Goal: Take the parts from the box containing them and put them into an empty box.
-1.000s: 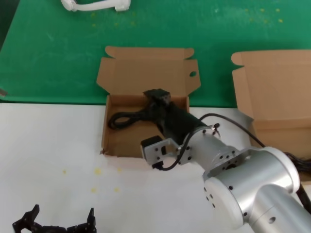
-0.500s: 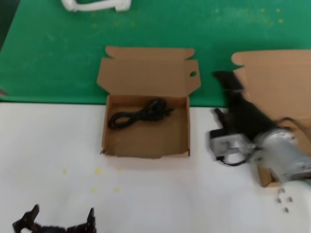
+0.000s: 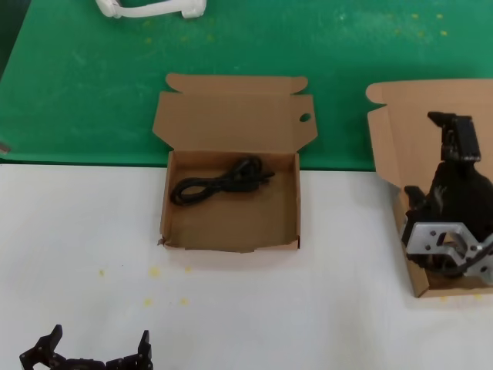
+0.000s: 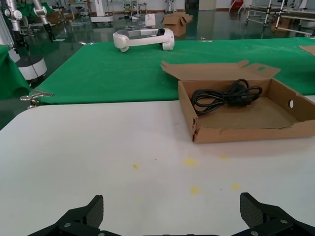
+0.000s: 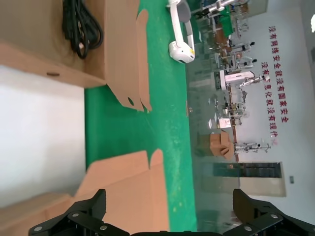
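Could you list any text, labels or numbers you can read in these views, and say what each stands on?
Red Chinese characters in two rows on the far white wall, right wrist view: roughly 没有网络安全就没有国家安全 and 没有信息化就没有现代化.
Holed-lid box and plain-lid box: no print visible.
Cable: no marking visible.
Nothing else readable.

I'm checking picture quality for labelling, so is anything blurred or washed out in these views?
Head view: sharp, even light, the coiled black cable clear in the brown cardboard box with the holed lid. Left wrist view: crisp throughout. Right wrist view: bright, slightly washed background hall.
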`<state>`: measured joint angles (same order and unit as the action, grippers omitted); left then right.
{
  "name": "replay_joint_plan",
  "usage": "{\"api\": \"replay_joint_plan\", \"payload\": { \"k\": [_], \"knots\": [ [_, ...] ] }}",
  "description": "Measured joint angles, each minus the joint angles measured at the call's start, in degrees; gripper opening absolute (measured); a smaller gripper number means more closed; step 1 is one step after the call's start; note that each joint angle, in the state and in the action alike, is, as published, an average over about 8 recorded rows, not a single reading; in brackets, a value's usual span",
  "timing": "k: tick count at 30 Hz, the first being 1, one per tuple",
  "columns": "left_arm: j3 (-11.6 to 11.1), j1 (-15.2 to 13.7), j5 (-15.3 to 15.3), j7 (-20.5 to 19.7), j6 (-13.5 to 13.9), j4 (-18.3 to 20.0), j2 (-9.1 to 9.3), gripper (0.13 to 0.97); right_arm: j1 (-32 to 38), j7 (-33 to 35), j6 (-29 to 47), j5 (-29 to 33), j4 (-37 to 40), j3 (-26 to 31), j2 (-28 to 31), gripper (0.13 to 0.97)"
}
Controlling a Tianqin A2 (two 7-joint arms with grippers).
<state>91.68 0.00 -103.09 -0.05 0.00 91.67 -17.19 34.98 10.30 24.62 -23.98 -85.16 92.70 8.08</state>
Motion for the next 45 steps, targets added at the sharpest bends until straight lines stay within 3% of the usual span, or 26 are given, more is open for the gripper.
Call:
{"api": "replay_joint_plan", "payload": {
  "k": [6, 18, 45],
  "knots": [
    [0.0, 0.0, 0.0, 0.0, 0.0, 0.0, 0.00, 0.966, -2.6, -0.8, -1.8, -5.9, -0.5, 0.0, 0.7, 0.929],
    [0.0, 0.0, 0.0, 0.1, 0.0, 0.0, 0.00, 0.966, -8.5, -2.5, -6.0, -19.2, -1.6, -0.2, 2.2, 0.966],
    [0.0, 0.0, 0.0, 0.0, 0.0, 0.0, 0.00, 0.966, -21.9, -6.4, -15.4, -49.5, -4.1, -0.6, 5.7, 0.966]
  ]
}}
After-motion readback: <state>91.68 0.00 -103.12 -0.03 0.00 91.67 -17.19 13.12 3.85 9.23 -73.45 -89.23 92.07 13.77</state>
